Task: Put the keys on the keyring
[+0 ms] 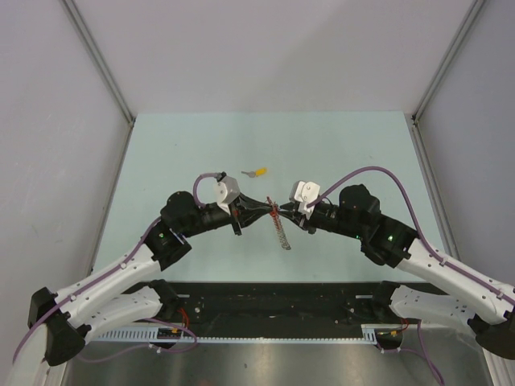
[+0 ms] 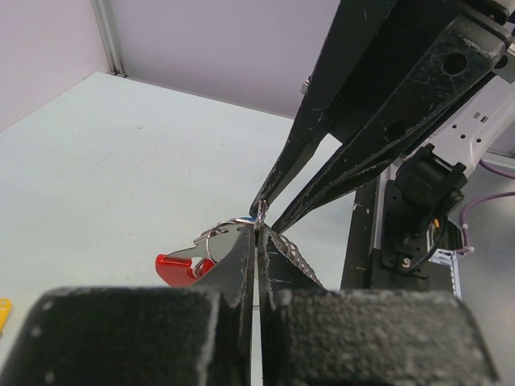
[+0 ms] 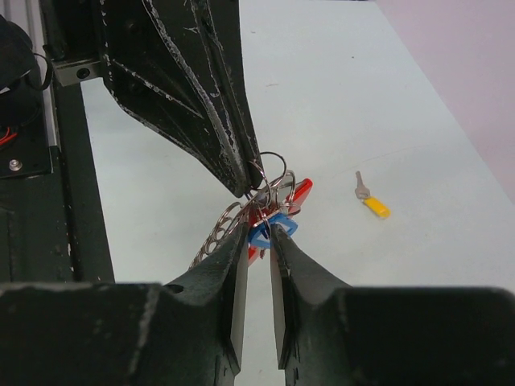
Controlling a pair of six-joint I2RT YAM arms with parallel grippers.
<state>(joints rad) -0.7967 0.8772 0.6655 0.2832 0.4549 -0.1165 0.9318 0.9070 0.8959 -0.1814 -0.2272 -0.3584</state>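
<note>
My two grippers meet tip to tip above the middle of the table. My left gripper (image 1: 270,207) is shut on a ring of the keyring (image 1: 279,224), whose silver chain hangs down. In the left wrist view the left gripper (image 2: 257,233) pinches the rings, with the red tag (image 2: 179,266) to the left and the chain (image 2: 299,259) to the right. My right gripper (image 1: 283,211) is part open at a blue key. In the right wrist view the right gripper's fingers stand apart by the blue key (image 3: 268,227), which is against the rings and the red tag (image 3: 301,195). A yellow key (image 3: 371,202) lies loose on the table (image 1: 258,171).
The pale green table (image 1: 338,153) has grey walls at the back and sides. A black rail (image 1: 273,301) runs along the near edge between the arm bases. The left gripper's fingers (image 3: 217,121) fill the upper part of the right wrist view.
</note>
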